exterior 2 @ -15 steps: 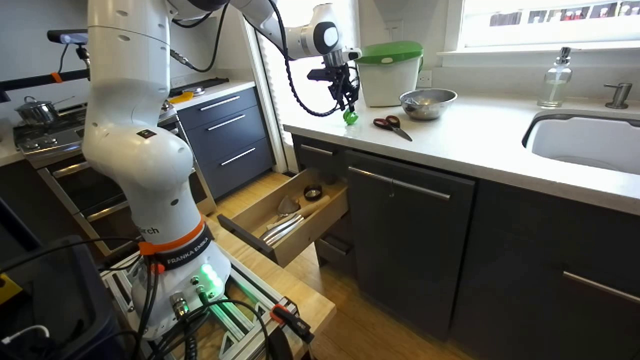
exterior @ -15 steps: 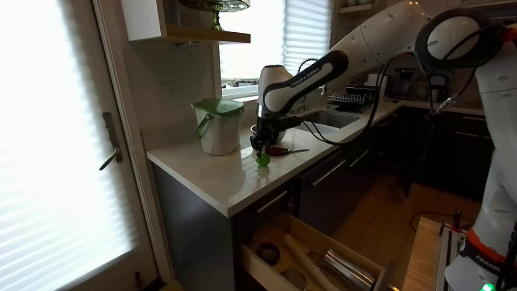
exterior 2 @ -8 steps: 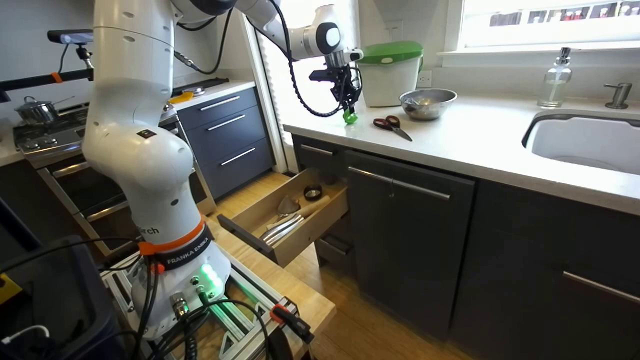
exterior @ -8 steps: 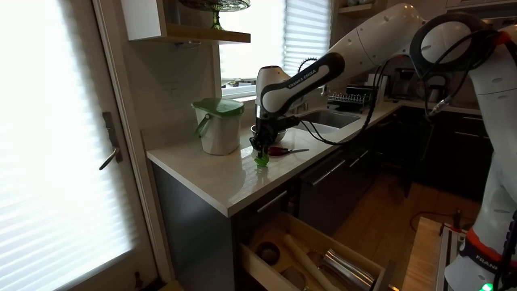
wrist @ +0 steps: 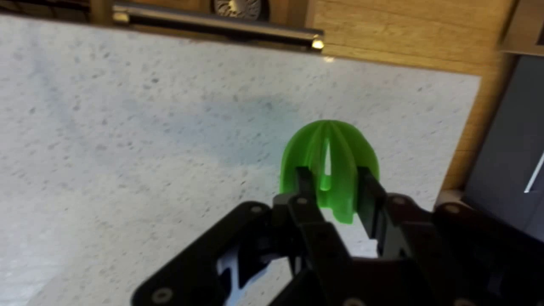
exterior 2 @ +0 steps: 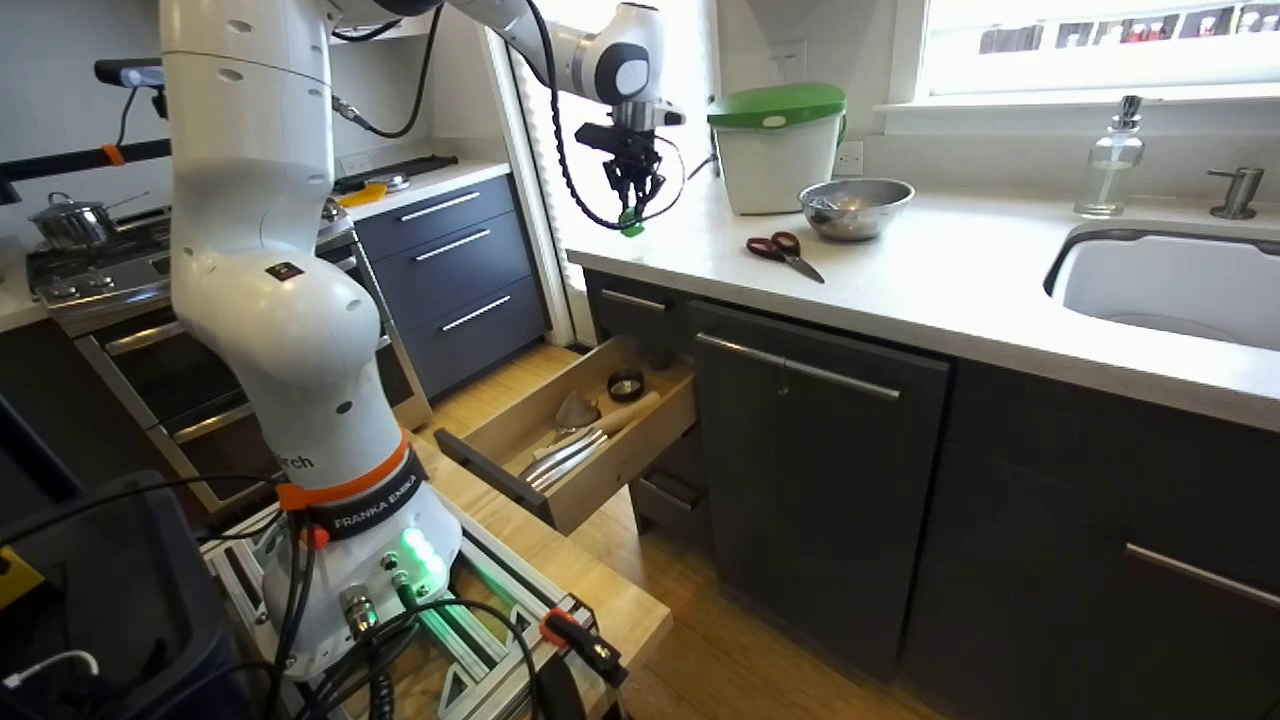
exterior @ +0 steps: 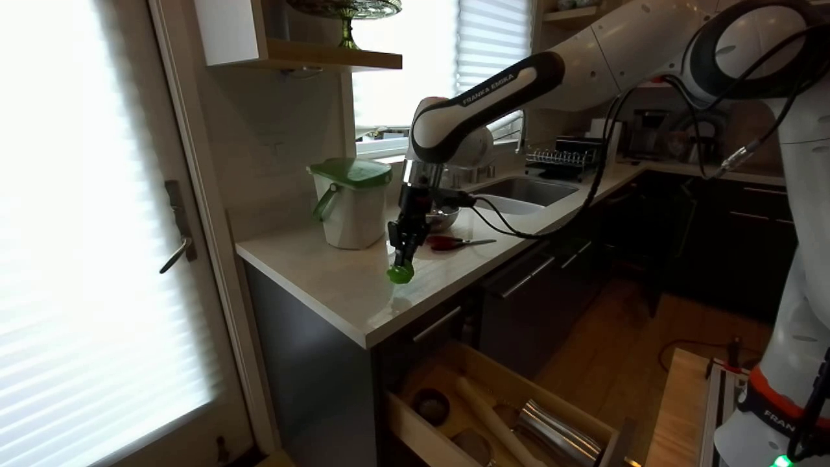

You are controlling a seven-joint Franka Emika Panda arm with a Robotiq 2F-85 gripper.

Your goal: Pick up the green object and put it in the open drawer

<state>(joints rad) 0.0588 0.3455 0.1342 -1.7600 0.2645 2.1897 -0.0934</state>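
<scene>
Jaws of the gripper point(wrist: 335, 182) are grasping the ribbed green object point(wrist: 345, 170), one dark finger pressing at each side of its central ribs in the wrist view; its domed end is protruding past the fingertips. In an exterior view the gripper is leaning a little off vertical, and the object is hanging in the air over the end portion of the white countertop point(exterior: 311, 266). Lower down, the open drawer point(exterior 2: 625, 460) is extending from beneath the front edge; inside, a wooden rolling pin point(exterior 2: 630, 412) is lying next to shiny metal utensils point(exterior 2: 565, 460) (type unclear), and a small dark-rimmed cup point(exterior 2: 626, 385) is sitting toward the back. On the countertop, red-handled scissors point(exterior 2: 795, 263) are lying near the steel bowl point(exterior 2: 860, 220), blades pointing toward the front edge. Beside the bowl, a white bin with a green lid point(exterior 2: 780, 165) is standing upright. Farther along, a soap dispenser point(exterior 2: 1110, 168) is standing near the sink point(exterior 2: 1170, 268).
</scene>
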